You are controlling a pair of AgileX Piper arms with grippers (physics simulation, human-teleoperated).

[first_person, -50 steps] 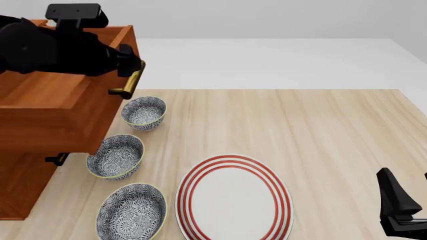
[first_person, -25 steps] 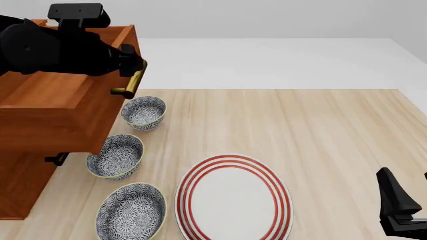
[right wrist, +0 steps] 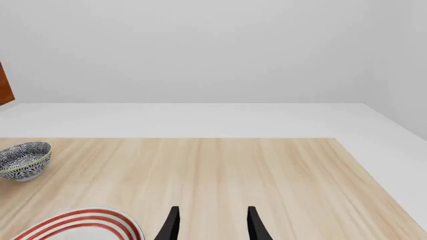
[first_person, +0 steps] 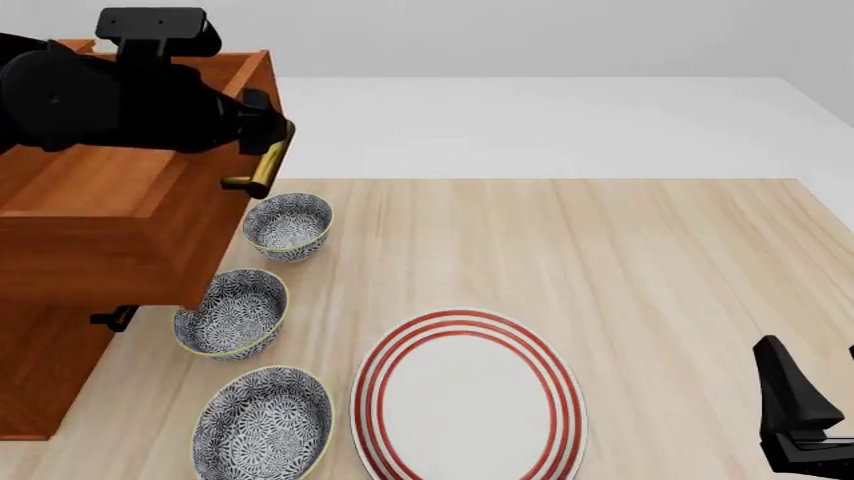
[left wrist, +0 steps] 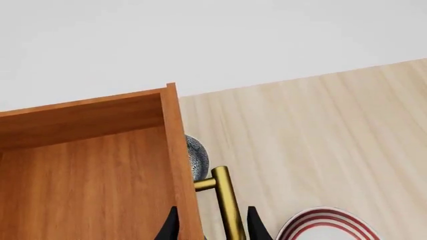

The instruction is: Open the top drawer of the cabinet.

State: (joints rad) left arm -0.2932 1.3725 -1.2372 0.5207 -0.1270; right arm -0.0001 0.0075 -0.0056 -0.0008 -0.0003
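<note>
my left gripper (first_person: 267,132) has its fingers on either side of the brass handle (first_person: 263,168) of the top drawer (first_person: 127,215), which juts out of the cabinet (first_person: 47,375) at the table's left over the patterned bowls (first_person: 232,312). my right gripper (right wrist: 210,225) sits parted and empty, near right.

Three bowls (first_person: 240,312) crowd beneath the top drawer (first_person: 120,215); rightward seems open.
</note>
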